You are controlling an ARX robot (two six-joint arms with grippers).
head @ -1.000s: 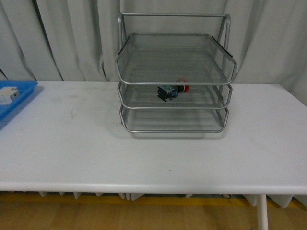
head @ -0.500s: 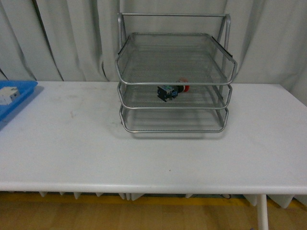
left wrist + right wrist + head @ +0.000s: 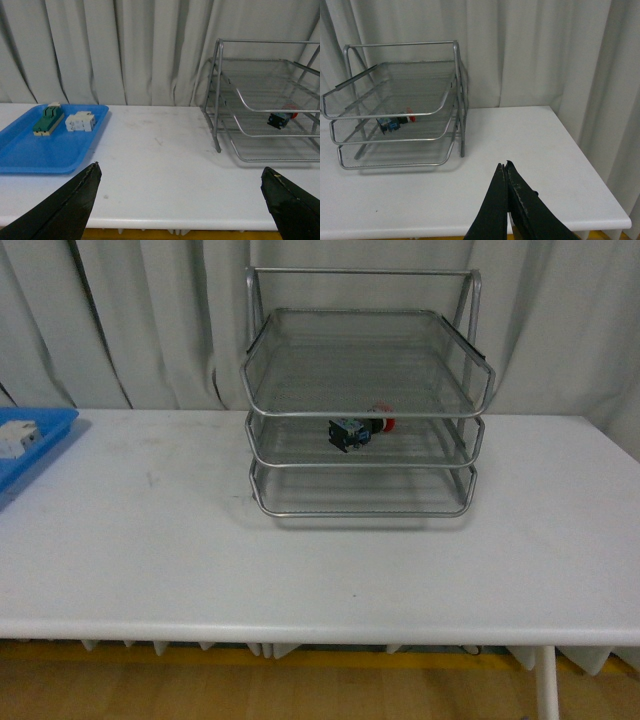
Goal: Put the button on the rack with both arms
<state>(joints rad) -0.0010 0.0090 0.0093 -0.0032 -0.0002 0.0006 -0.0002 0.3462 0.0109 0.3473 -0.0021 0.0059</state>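
Button (image 3: 356, 430) in rack (image 3: 365, 400), middle tray.
Lies tipped on its side near the mesh tray's front rim, red cap toward the right edge; silver three-tier rack stands upright.

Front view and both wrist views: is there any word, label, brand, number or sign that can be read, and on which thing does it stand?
No readable text in any view.
button: no marking can be made out; too small.
rack: bare metal, no label.
blue tray and its two blocks: no legible print.

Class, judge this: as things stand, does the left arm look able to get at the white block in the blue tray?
Probably yes: the white block lies uncovered in the blue tray, left gripper open, bare table between.
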